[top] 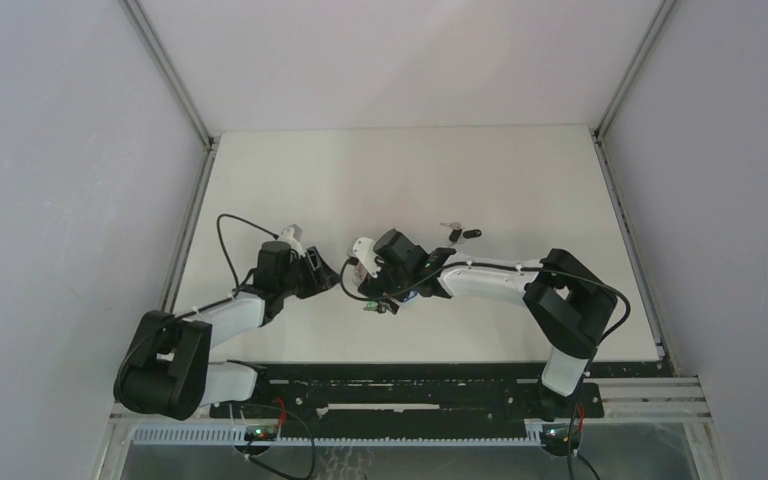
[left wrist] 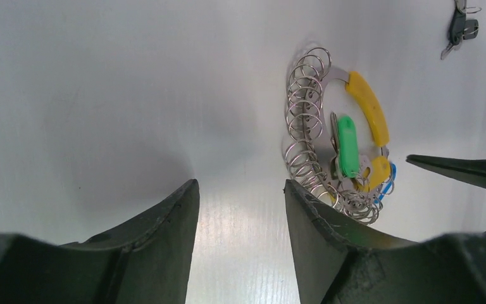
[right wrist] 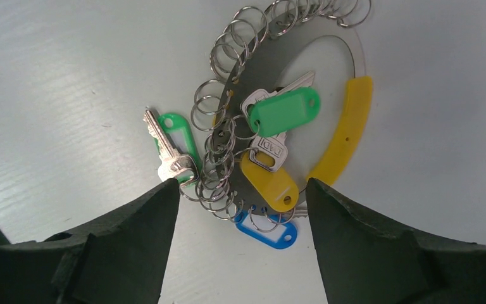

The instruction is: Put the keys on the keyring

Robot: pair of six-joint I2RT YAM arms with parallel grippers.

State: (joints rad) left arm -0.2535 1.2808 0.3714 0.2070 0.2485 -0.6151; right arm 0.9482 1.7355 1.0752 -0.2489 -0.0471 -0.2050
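The keyring (right wrist: 224, 95), a silvery loop strung with many small rings and a yellow plastic grip (right wrist: 345, 136), lies flat on the white table. Keys lie bunched on it: a green-tagged one (right wrist: 285, 111), a yellow-tagged one (right wrist: 269, 183), a blue tag (right wrist: 266, 229) and a second green-tagged key (right wrist: 174, 145) at the left. My right gripper (right wrist: 240, 185) is open, straddling the lower end of the bunch. My left gripper (left wrist: 240, 190) is open over bare table, with the keyring (left wrist: 305, 120) just beyond its right finger. A black key (left wrist: 459, 28) lies apart, farther back.
In the top view both grippers meet near the table's middle, the right (top: 375, 290) over the bunch (top: 378, 306) and the left over bare table beside it. The black key (top: 465, 235) lies behind the right arm. Enclosure walls and metal posts border the table.
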